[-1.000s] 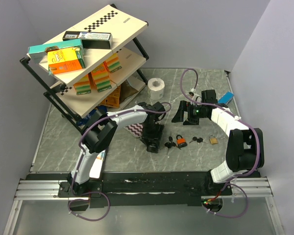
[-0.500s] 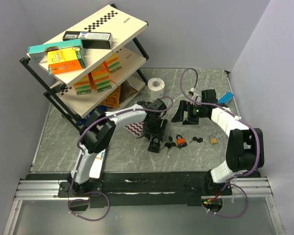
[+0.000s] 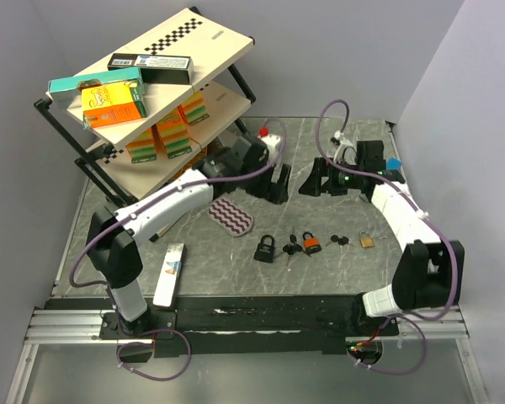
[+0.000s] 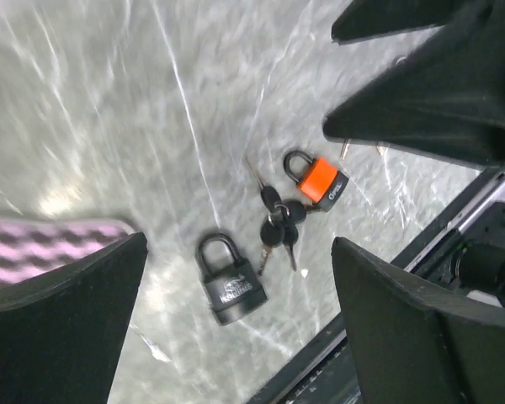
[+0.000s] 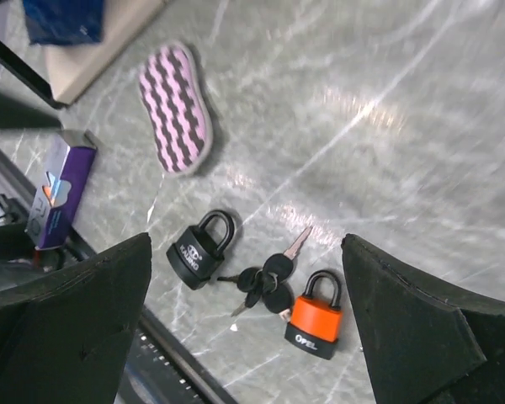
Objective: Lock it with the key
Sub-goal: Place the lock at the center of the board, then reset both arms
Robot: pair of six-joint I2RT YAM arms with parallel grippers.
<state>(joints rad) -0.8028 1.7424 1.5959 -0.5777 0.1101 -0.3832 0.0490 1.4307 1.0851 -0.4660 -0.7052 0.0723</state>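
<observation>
- Desk [image 3: 93, 244] of grey marble, with shelf rack [image 3: 202, 50] at far-left corner.
- Left gripper [image 3: 269, 187] raised over desk beside rack, fingers spread wide, nothing held.
- Right gripper [image 3: 322, 183] just right of it, fingers likewise apart and empty.
- Pink-striped sponge [image 3: 231, 216] flat on desk, left of locks.
- Black padlock [image 3: 265, 247] lying near front edge, just beside key bunch [image 3: 291, 247].
- Orange padlock [image 3: 312, 244] touching keys on their right side.
- Brass padlock [image 3: 367, 240] further right, apart from the rest.

"OPEL" in white on the orange padlock [image 5: 314, 318], low between the fingers of the right pincer [image 5: 246, 252]. White lettering on the black padlock [image 5: 199, 251], toward the left finger, too blurred to read.
</observation>
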